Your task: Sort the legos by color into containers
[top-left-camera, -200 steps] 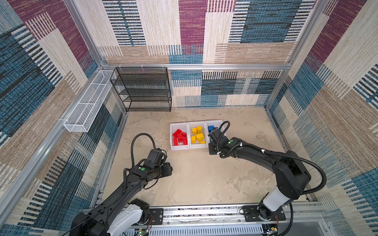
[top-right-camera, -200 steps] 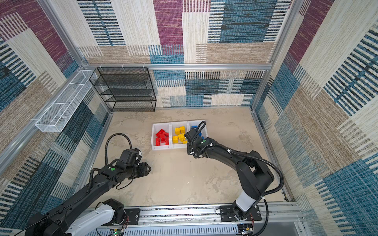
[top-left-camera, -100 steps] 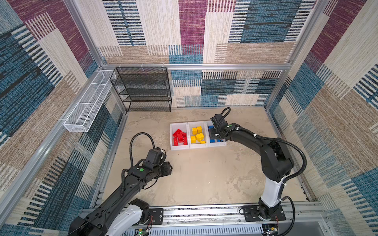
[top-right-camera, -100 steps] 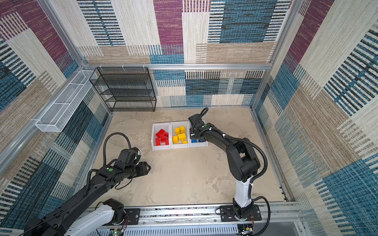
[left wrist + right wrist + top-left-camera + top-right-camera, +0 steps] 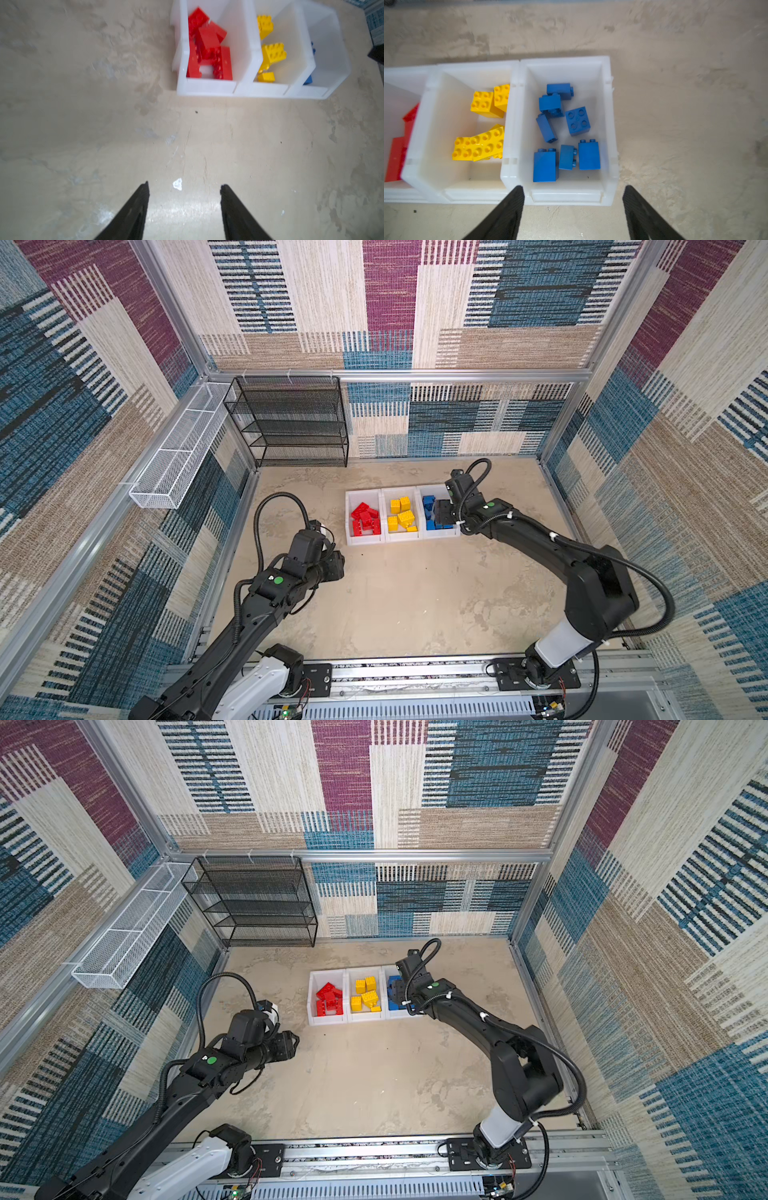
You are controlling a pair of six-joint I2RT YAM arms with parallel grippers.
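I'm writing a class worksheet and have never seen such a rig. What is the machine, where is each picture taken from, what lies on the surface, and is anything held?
Two black robot arms stand on a rail at the near edge of the table. Two pictures look down from overhead and are almost identical; the other two come from a camera on each arm's wrist. On the table stand three joined white containers: red legos at one end, yellow legos in the middle, blue legos at the other end. The left end effector is open and empty over bare table. The right end effector is open and empty above the blue container. A black mesh rack stands at the back; a white wire basket hangs on the left wall.
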